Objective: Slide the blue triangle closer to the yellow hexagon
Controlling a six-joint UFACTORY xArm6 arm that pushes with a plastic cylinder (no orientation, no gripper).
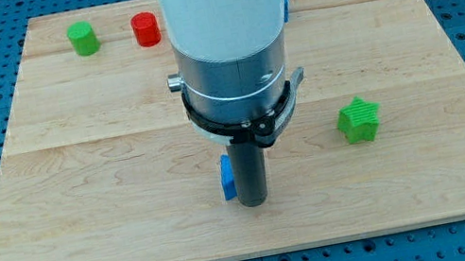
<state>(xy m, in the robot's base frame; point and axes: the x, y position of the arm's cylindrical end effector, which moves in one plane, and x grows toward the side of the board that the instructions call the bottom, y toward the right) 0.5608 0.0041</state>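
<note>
Pushing job, no pincer on this arm, so no open or closed state to give, just a rod. My tip sits low on the table, touching or just beside the blue block, which shows only as a sliver on the rod's left in the view; shape mostly hidden, likely the blue triangle. Yellow hexagon not visible, probably behind the arm. A bit of blue peeks out at the arm's right edge near the view's top; can't tell what it is. Green cylinder and red cylinder sit at top left, green star at right, all well apart from the tip. Block looks small, light, rigid; should slide easily on smooth wood but may pivot off the rod. Best contact: the middle of a flat face.
</note>
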